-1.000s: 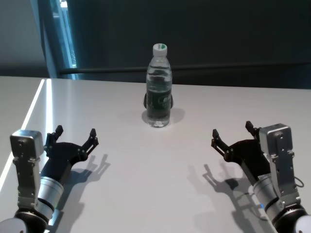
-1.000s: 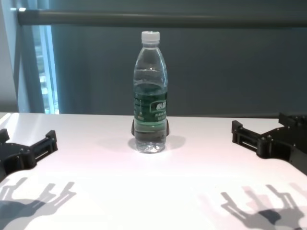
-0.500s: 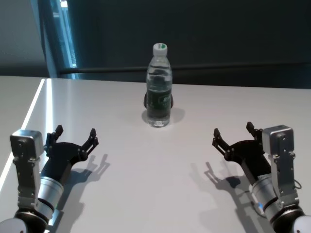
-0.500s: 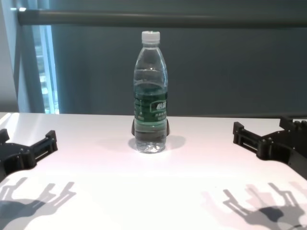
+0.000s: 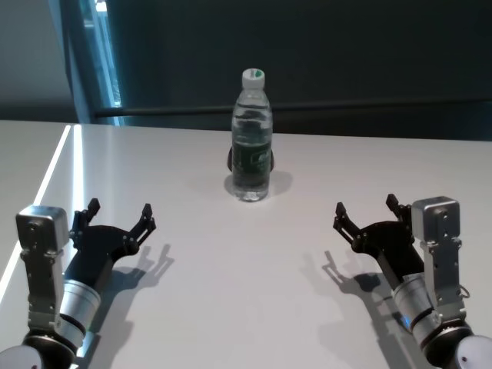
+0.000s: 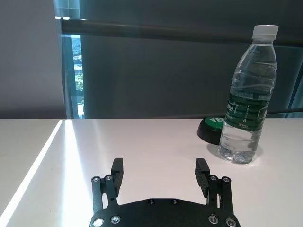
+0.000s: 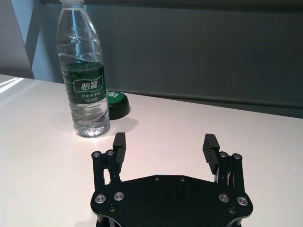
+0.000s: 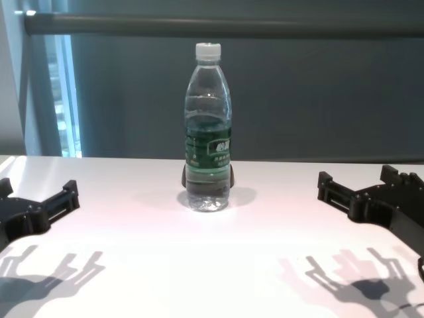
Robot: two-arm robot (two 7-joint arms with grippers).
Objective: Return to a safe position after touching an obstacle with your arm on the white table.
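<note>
The obstacle (image 5: 252,146), a clear water bottle with a white cap and dark green label, stands upright at the far middle of the white table (image 5: 231,269). It also shows in the chest view (image 8: 209,139) and in both wrist views (image 6: 246,104) (image 7: 86,80). My left gripper (image 5: 121,207) hovers low over the table at the near left, open, nothing between its fingers. At the near right my right gripper (image 5: 364,205) is likewise open and holds nothing. Both grippers are well apart from the bottle.
A small dark disc with a green top (image 7: 116,105) lies on the table just behind the bottle. A dark wall with a horizontal rail (image 8: 225,25) runs behind the table's far edge. A bright window strip (image 5: 96,54) stands at the far left.
My right gripper has shifted a little, ending slightly nearer the middle than half a second ago. The left arm and the bottle have not moved.
</note>
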